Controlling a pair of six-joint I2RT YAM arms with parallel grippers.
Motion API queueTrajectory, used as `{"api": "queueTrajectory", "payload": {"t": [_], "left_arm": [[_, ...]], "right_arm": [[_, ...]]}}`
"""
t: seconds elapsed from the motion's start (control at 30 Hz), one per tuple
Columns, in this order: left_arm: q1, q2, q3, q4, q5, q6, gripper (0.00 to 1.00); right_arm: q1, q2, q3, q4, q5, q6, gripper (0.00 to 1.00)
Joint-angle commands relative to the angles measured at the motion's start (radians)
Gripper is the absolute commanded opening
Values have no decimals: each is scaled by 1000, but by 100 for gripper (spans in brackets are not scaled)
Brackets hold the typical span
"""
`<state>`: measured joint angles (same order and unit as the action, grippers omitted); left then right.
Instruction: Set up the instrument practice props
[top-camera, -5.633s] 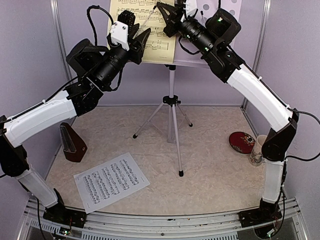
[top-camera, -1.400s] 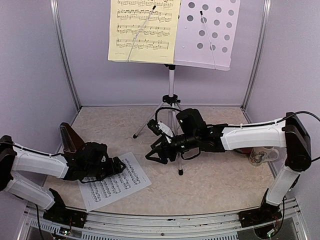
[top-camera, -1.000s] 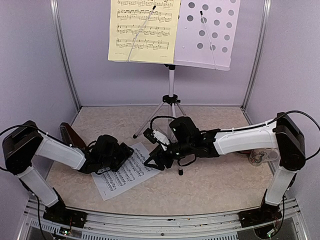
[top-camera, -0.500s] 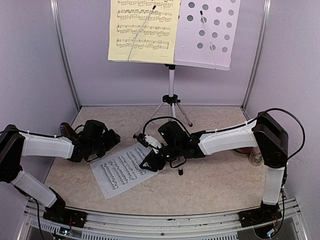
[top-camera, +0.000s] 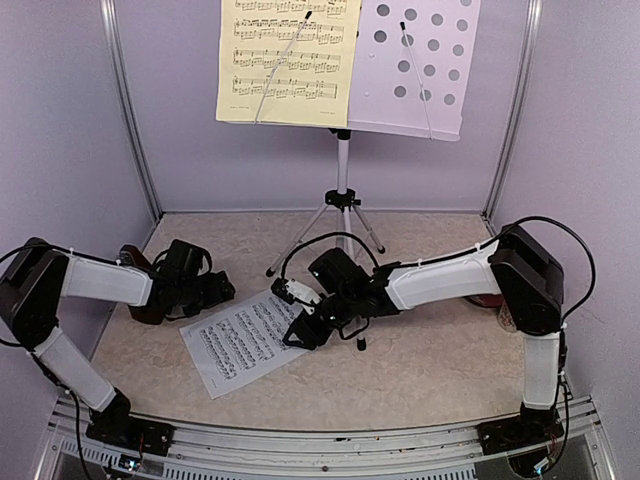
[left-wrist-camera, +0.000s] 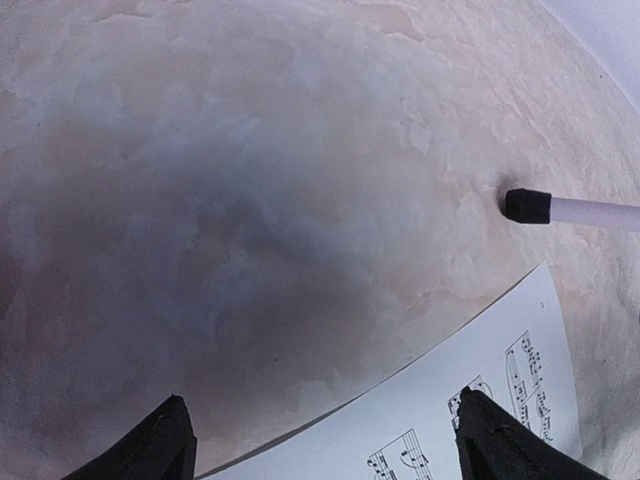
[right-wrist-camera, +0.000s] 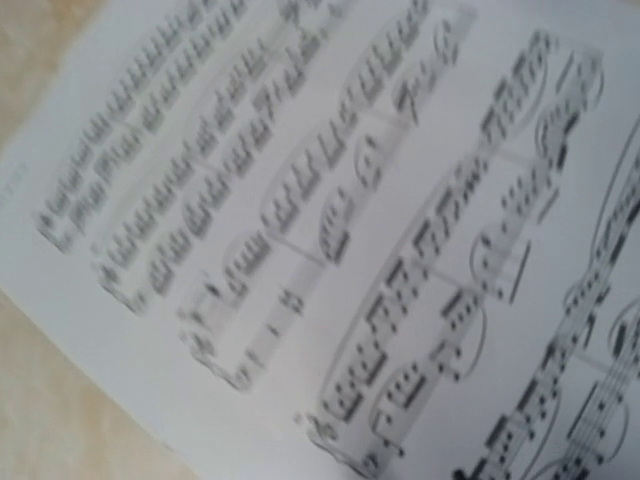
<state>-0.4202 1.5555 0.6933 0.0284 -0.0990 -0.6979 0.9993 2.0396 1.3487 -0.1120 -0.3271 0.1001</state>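
The white sheet (top-camera: 240, 342) has slid and turned a bit toward the stand (top-camera: 343, 170). It now lies flat on the counter (top-camera: 430, 350), just in front of the stand's legs and a little to the left.

The left gripper (left-wrist-camera: 320, 420) was pressing on the sheet a moment ago. It has pulled off and moved back. Its jaws are wide open with nothing in them. They hang over the sheet's far edge, near the stand's left foot (left-wrist-camera: 527, 205).

The right gripper (top-camera: 300, 328) has come in low and sits on the sheet's edge nearest the stand. Its own camera shows only blurry music notes very close up. Its jaws are partly open, but I cannot tell if they have the paper.

I think the left arm did the pushing and the right arm will try the pick-up.

The yellow sheet (top-camera: 285, 60) is already up on the left half of the stand's desk. The right half, with the round holes (top-camera: 420, 70), is bare, so that looks like the spot for the white sheet.

The metronome (top-camera: 129, 258) sits far left of the stand, mostly hidden behind the left arm. A mug (top-camera: 508, 318) peeks out far right of the stand, behind the right arm.

The stand's front foot (top-camera: 360, 345) is just beside the right gripper. A bump there could shake the stand and drop the yellow sheet. Flat paper is also hard to pinch off a counter.
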Motion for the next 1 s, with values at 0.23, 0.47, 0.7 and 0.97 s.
{"api": "queueTrajectory", "payload": {"t": [0.23,0.47,0.7,0.97], "left_arm": [[11,33,-50,-3,155,65,80],[-25,-84,-186,3,284,23,74],[-42,-221,-261,1,391,-14,65],[39,-193,-198,7,337,59,67]], "right_arm": [[-40,1,-55,-48,-3,-20,55],[-101,-8,-82,-44,-23,-31,55],[-126,-21,-79,-78,-20,-57,55],[-89,-76,-97,-81,-31,-60,50]]}}
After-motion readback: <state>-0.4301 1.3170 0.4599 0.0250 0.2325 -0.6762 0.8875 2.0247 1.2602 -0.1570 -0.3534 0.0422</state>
